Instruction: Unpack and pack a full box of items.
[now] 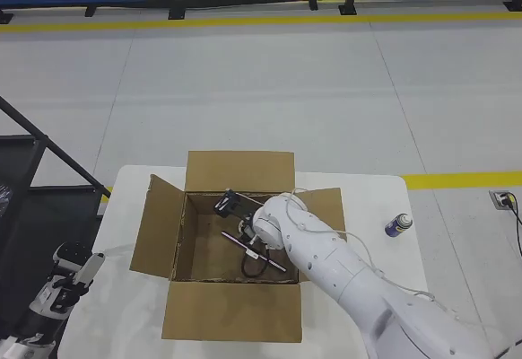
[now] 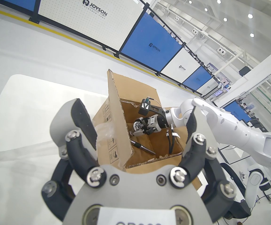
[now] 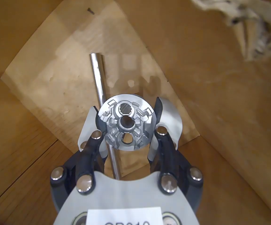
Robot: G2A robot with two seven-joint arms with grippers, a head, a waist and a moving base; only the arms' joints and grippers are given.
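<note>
An open cardboard box (image 1: 234, 310) stands in the middle of the white table (image 1: 369, 193). My right gripper (image 3: 127, 115) is down inside it, shut on a round machined metal disc (image 3: 126, 124) with several holes. Under the disc a thin steel rod (image 3: 99, 78) lies on the box floor (image 3: 44, 83). In the left wrist view the box (image 2: 116, 108), the right gripper (image 2: 137, 127) with the disc, and the rod (image 2: 141, 146) show beyond my left gripper (image 2: 135, 118). The left gripper stands open with nothing between its fingers, off the table's near left corner (image 1: 86, 262).
A small blue and white can (image 1: 398, 224) stands on the table right of the box. The box's four flaps are folded outward. A black frame and dark netting (image 1: 19, 206) stand left of the table. Torn paper tape (image 3: 243, 12) hangs on one inner wall.
</note>
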